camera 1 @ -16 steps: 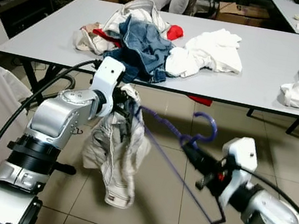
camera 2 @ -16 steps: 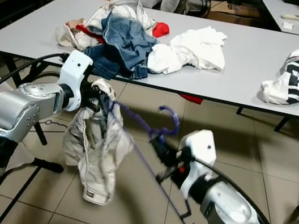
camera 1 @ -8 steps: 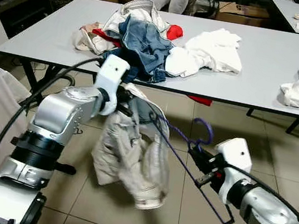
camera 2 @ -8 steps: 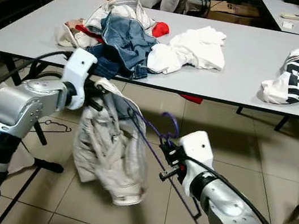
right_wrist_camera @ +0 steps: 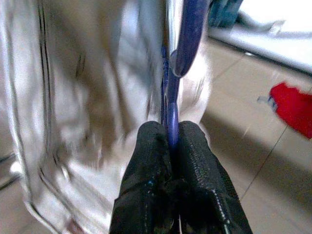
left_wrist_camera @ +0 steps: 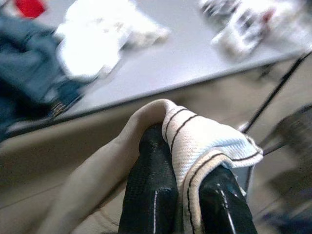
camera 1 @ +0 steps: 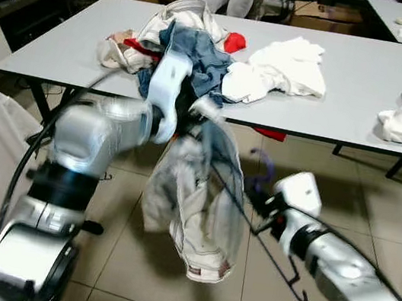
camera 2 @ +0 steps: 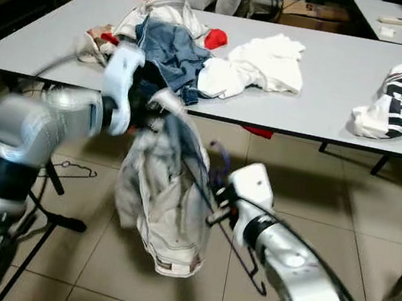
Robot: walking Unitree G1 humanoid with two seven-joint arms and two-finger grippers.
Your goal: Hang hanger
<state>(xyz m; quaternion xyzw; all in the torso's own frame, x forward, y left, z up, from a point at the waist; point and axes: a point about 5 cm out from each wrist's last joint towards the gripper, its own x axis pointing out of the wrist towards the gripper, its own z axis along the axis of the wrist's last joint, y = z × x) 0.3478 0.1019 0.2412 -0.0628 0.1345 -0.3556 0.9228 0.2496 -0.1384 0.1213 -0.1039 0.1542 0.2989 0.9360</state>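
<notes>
Just in front of the bench [camera 1: 69,59], the right claw [camera 1: 260,204] pinches the purple hanger [camera 1: 277,250], slanting from pale garment [camera 1: 192,203] down toward the floor, hook upward, while the left claw [left_wrist_camera: 183,195] clamps the cloth's top.

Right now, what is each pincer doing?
Left pincer: shut on the pale garment.
Right pincer: shut on the purple hanger.
</notes>
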